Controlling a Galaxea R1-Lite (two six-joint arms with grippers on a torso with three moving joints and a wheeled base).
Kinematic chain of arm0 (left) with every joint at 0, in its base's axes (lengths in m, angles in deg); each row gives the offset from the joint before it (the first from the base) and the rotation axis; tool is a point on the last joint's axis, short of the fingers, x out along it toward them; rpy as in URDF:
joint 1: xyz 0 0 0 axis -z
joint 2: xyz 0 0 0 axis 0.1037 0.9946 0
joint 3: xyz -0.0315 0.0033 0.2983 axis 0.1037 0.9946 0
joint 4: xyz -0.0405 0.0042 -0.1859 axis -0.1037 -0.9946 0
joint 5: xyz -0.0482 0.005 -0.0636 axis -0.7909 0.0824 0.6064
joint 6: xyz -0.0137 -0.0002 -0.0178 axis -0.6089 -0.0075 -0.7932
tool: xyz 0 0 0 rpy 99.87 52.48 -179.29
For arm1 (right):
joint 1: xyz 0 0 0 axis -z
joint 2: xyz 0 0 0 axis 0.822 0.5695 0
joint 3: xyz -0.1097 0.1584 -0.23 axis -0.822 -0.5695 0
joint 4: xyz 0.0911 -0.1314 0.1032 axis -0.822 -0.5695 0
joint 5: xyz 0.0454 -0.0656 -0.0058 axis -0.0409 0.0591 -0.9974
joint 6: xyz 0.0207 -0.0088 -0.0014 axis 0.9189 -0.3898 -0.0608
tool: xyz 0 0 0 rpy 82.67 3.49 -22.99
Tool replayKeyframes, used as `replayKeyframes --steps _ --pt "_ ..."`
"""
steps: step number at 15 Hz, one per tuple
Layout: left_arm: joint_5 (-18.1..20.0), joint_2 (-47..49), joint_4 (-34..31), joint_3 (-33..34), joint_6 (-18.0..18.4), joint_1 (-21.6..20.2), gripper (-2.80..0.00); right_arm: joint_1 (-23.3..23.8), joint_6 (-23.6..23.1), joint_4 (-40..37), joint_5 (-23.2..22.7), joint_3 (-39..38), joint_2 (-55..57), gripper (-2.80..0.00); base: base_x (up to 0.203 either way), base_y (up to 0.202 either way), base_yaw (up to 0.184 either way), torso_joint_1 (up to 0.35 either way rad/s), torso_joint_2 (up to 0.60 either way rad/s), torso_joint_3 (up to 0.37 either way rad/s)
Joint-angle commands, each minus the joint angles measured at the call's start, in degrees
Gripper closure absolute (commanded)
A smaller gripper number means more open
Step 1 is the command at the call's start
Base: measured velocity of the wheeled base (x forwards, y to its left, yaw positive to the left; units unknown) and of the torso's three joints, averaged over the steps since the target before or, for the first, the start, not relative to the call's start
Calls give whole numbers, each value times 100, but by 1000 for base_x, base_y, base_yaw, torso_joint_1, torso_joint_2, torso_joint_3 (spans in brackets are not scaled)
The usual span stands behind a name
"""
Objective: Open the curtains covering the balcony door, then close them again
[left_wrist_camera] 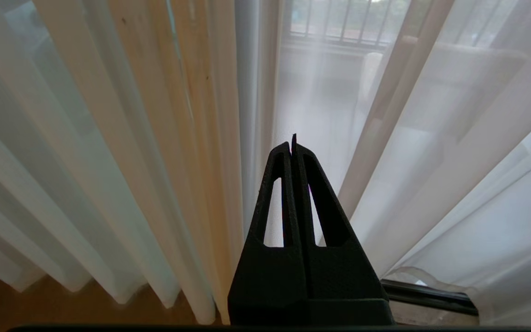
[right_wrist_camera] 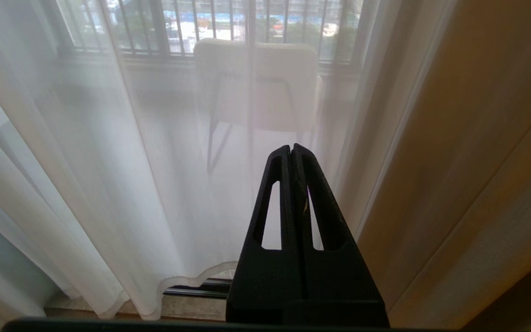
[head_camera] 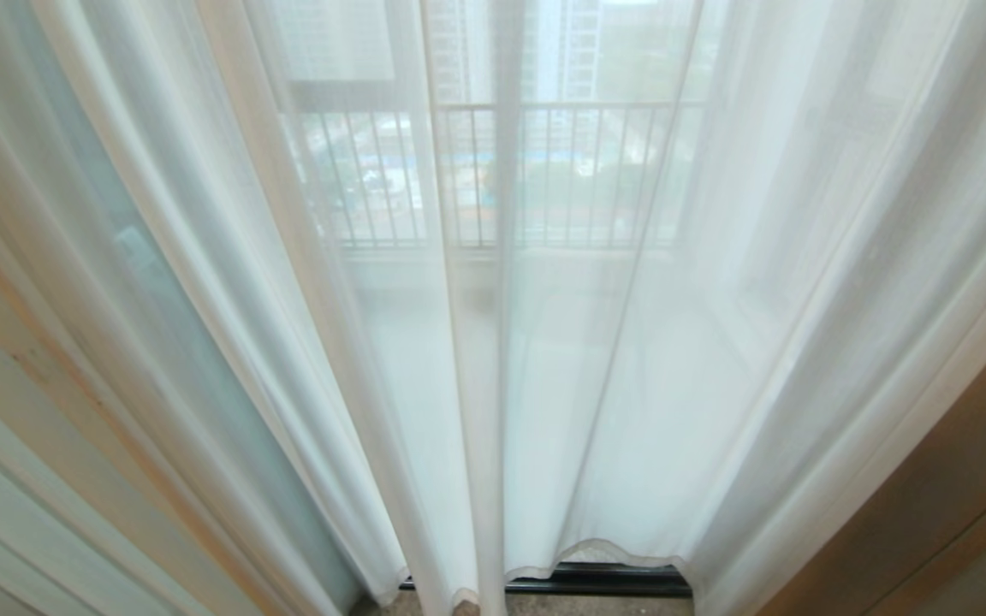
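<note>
The curtains hang drawn across centre frame; my left gripper and right gripper are both fully closed, empty.

Setting: a flat in a high-rise, at the balcony threshold.
Window dressing: floor-length sheer curtains drawn together, with a thicker beige-brown drape at the side (domestic furnishing).
Threshold: black door track at floor level beneath the hems.
Balcony: a pale upholstered chair on dark legs, seen through the fabric.
Outlook: barred railing, tower blocks and streets far below.
</note>
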Motion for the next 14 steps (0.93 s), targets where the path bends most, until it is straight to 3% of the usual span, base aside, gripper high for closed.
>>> replayKeyframes --steps 1,6,8,10,12,14 --pt "21 -598 16 417 -1 -277 0 0 -3 5 -2 0 -5 0 0 0 0 0 0 0" --pt "144 -671 938 1509 69 -367 0 0 -3 5 -2 0 -5 0 0 0 0 0 0 0" --pt "395 -668 820 1541 83 -754 0 0 -3 5 -2 0 -5 0 0 0 0 0 0 0" --pt "916 -680 323 1543 89 -974 0 0 -3 5 -2 0 -5 0 0 0 0 0 0 0" --pt "911 -678 312 1543 65 -892 0 0 -3 5 -2 0 -5 0 0 0 0 0 0 0" --pt "887 -672 297 1543 46 -485 0 0 -3 5 -2 0 -5 0 0 0 0 0 0 0"
